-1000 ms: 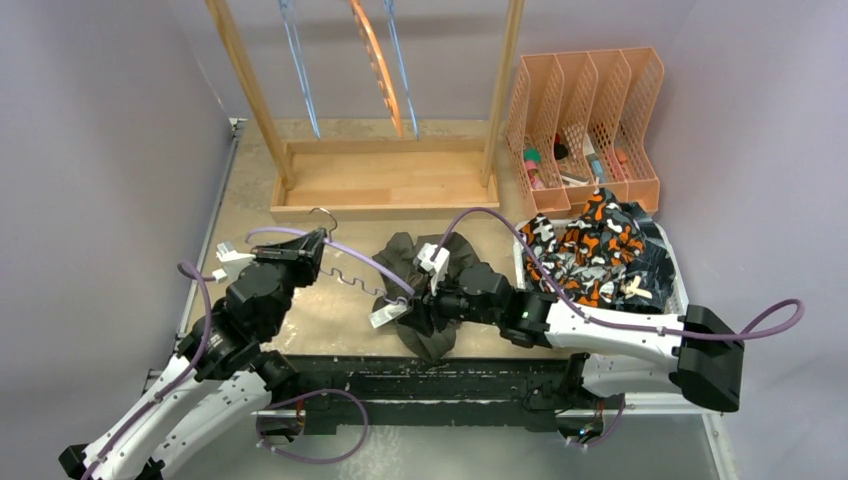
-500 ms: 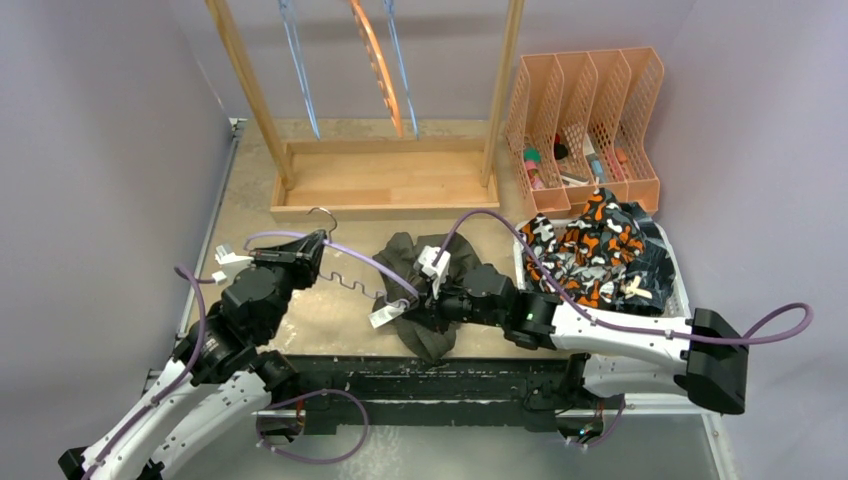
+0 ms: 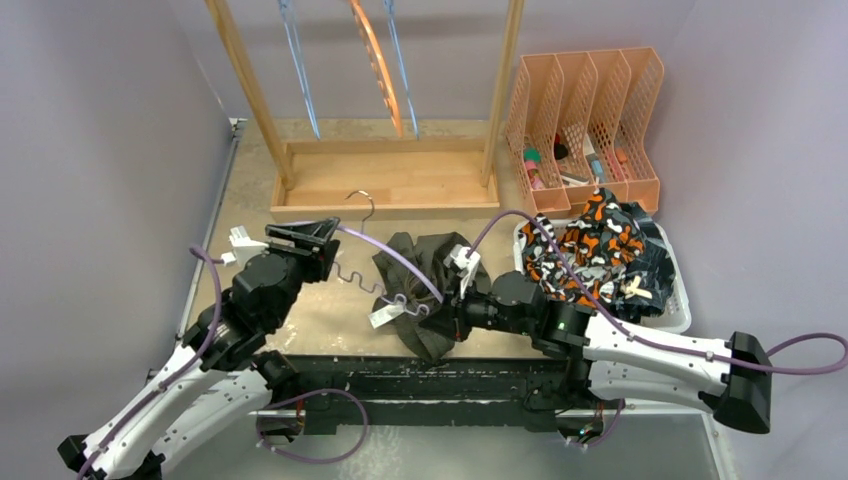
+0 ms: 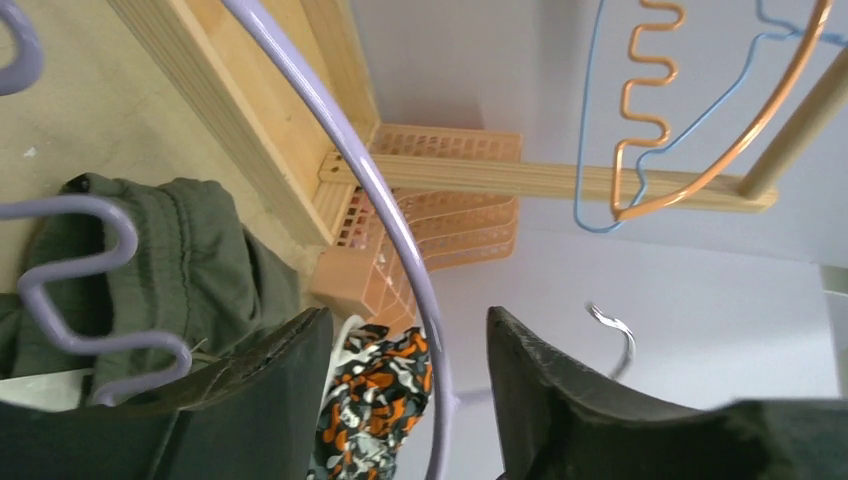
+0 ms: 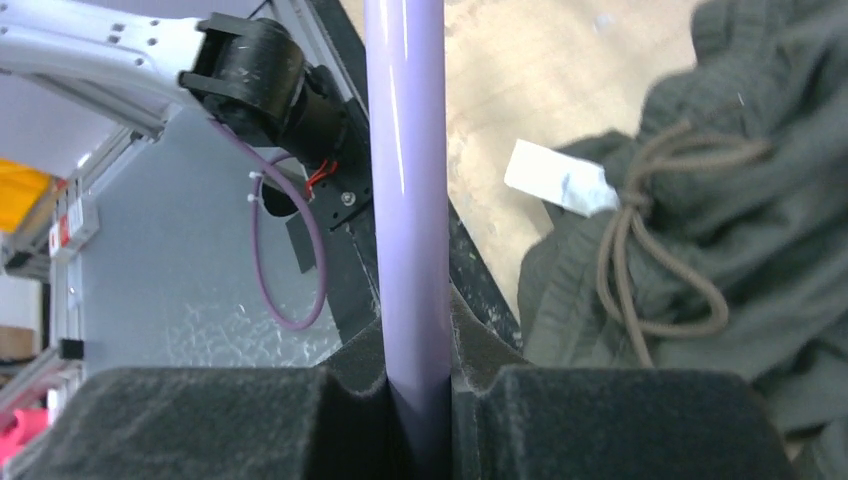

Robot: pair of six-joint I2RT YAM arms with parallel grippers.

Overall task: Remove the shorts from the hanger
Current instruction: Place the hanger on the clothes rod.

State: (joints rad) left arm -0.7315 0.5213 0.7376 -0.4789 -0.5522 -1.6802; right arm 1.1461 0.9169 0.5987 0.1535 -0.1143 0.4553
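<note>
The olive green shorts (image 3: 412, 250) lie crumpled on the table in front of the wooden rack (image 3: 385, 188), below its right half, with the drawstring (image 5: 640, 250) and a white tag (image 5: 560, 180) showing. A lavender hanger (image 5: 405, 200) slants across them, its hook up in the air, showing over the front edge of the rack's base. The right gripper (image 5: 418, 385), in front of the rack's right post, has its pads pressed together on the end of the hanger's curved wire. The left gripper (image 4: 408, 320), in front of the rack's left half, has its jaws apart, with the hanger's curved wire running through the gap; whether it touches either finger cannot be told. The orange-black-white shorts (image 3: 585, 250) are heaped in a white tray (image 3: 682, 296), to the right of the rack and nearer the arms.
</note>
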